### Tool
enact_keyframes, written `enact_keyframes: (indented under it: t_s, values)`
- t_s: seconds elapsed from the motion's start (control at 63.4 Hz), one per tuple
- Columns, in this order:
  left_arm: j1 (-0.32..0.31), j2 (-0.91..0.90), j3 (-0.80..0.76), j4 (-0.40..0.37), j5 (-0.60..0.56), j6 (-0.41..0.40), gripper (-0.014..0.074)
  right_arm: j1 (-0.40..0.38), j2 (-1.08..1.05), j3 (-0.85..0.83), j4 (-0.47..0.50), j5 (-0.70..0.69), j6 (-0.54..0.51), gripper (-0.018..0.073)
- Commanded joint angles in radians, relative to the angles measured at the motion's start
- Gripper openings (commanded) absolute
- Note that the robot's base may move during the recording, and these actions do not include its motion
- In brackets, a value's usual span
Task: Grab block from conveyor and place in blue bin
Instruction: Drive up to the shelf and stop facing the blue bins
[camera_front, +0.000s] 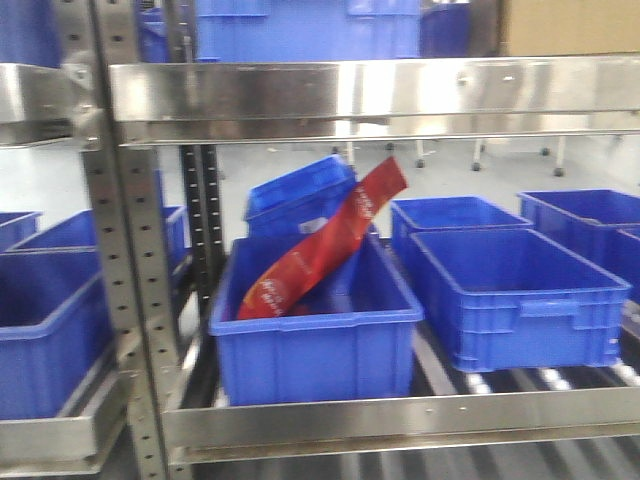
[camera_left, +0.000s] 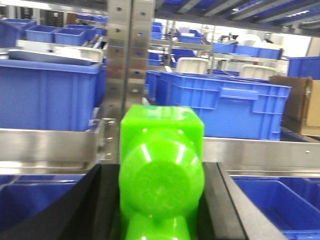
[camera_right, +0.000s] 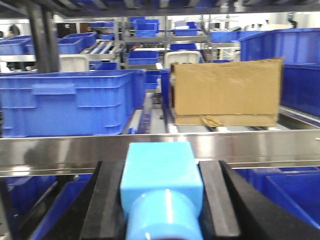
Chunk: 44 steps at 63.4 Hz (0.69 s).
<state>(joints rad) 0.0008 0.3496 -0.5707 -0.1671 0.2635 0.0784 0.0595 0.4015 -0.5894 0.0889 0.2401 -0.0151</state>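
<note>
**Left and right tools, each loaded.** The left tool (camera_left: 161, 202) has its jaws drawn in to the width of a green block (camera_left: 161, 150), and its black fingers (camera_left: 107, 200) lie against the block's two flat sides. The right tool (camera_right: 162, 205) clamps a light blue block (camera_right: 161, 167) in the same way. Each block is held in front of a steel shelf rail (camera_right: 250, 145), with bins beyond it. Both blocks look like glossy moulded plastic, so they are probably light, rigid and somewhat slippery. The flat square faces should give a surer hold than the rounded stud. In the front view, the nearest blue bin (camera_front: 315, 350) stands on the shelf with a red packet (camera_front: 320, 245) leaning inside it.
</note>
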Motion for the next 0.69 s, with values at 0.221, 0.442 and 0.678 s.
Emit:
enact_keyframes:
  t_s: [0.221, 0.442, 0.678]
  values:
    - [-0.005, -0.004, -0.002, -0.001, -0.019, -0.002, -0.0111, -0.005, -0.005, 0.001, 0.000, -0.017, -0.003, -0.0162]
    - [-0.005, -0.004, -0.002, -0.001, -0.019, -0.002, -0.0111, -0.005, -0.005, 0.001, 0.000, -0.017, -0.003, -0.0162]
    - [-0.005, -0.004, -0.002, -0.001, -0.019, -0.002, -0.0111, -0.005, -0.005, 0.001, 0.000, -0.017, -0.003, -0.0162]
